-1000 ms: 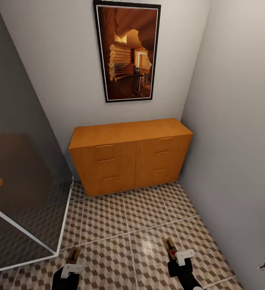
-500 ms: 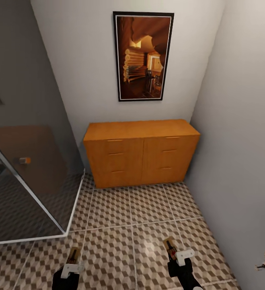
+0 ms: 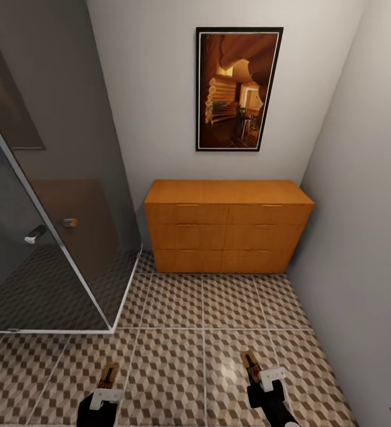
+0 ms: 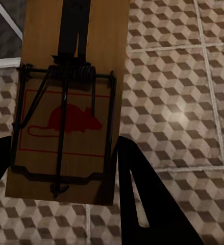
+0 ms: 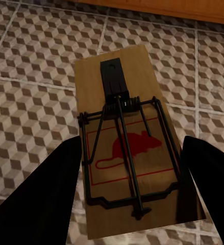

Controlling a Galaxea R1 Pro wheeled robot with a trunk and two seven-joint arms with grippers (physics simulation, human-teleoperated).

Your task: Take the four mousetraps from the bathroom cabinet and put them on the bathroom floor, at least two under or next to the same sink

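view swung left, cabinet [image 3: 228, 228] now square-on

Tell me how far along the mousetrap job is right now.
Partly done. Each gripper is shut on a flat brown wooden mousetrap with black wire: the left gripper holds one mousetrap, the right gripper another, both above the cube-patterned tiled floor. The orange-brown wooden cabinet has its drawers shut. No trap lies on the floor here, so placing remains. The sink and the other two traps aren't in sight.
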